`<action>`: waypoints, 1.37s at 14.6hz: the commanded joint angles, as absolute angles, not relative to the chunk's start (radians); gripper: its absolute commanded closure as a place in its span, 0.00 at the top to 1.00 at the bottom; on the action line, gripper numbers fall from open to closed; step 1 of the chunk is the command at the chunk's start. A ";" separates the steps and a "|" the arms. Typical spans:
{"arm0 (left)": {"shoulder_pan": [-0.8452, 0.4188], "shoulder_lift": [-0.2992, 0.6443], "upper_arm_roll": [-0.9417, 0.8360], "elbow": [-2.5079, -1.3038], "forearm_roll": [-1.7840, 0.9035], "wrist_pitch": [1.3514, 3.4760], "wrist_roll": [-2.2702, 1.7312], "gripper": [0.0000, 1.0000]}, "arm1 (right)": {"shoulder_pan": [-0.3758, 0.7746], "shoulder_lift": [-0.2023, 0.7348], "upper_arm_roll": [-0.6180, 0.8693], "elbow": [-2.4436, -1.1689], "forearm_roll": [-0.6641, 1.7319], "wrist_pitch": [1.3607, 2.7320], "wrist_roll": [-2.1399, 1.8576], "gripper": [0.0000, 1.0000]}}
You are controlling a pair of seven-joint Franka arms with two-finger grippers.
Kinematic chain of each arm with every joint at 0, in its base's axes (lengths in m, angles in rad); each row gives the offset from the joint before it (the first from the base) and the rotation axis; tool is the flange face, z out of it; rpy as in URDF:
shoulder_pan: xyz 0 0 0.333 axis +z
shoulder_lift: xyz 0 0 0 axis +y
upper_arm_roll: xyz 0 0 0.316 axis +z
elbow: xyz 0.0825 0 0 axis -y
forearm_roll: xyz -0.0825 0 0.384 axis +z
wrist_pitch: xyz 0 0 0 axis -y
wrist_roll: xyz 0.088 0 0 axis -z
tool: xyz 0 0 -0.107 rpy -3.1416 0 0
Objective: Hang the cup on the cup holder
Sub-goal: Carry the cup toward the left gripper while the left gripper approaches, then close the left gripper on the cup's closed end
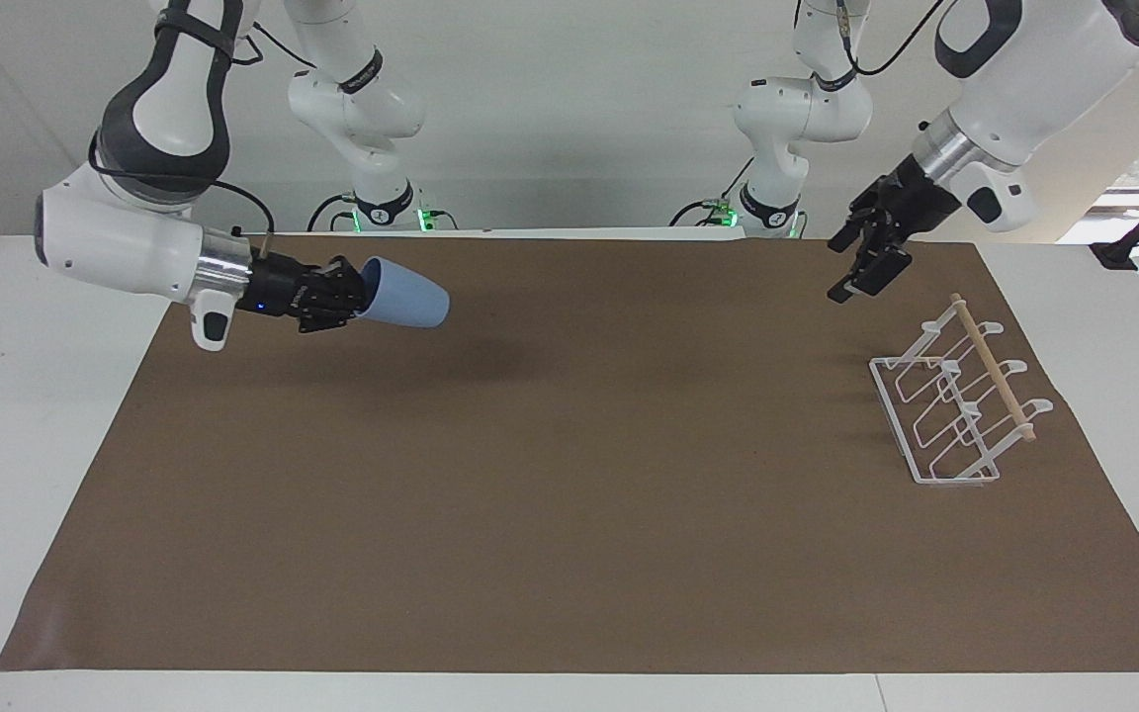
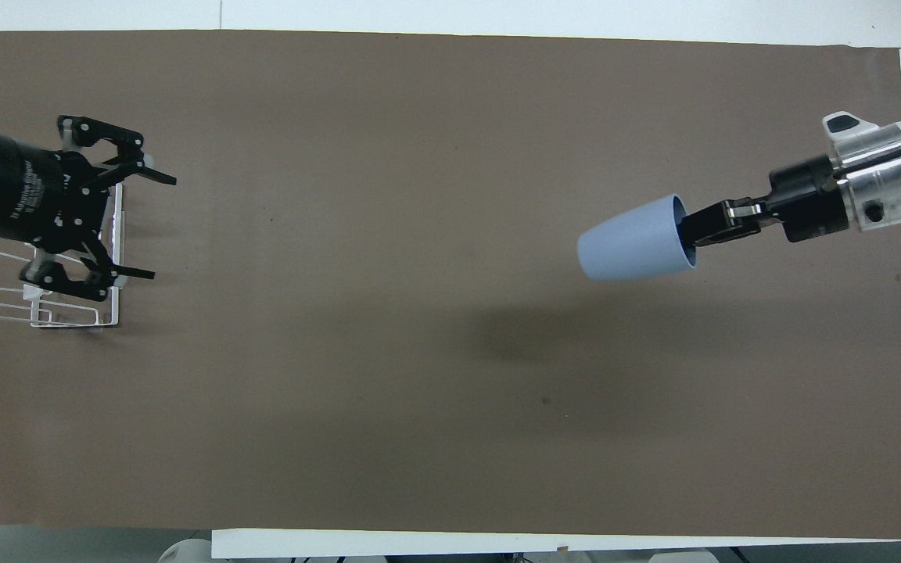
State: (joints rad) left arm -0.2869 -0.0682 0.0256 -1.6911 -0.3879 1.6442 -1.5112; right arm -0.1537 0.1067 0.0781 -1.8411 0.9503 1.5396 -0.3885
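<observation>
Cup held in mid-air by the right gripper, at the upper left of the facing view.

Light-blue tumbler lies sideways above the brown mat, one finger inside its mouth and one outside, clenched on the rim. Left gripper hovers with jaws spread wide, at the left edge of the overhead view, over the white wire cup holder, which stands on the mat at the right of the facing view, well apart from the cup.
</observation>
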 commanded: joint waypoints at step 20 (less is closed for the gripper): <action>-0.479 0.055 0.006 -1.674 -0.529 1.864 -1.870 0.60 | 0.376 0.064 0.083 -1.973 1.460 2.172 -0.092 0.00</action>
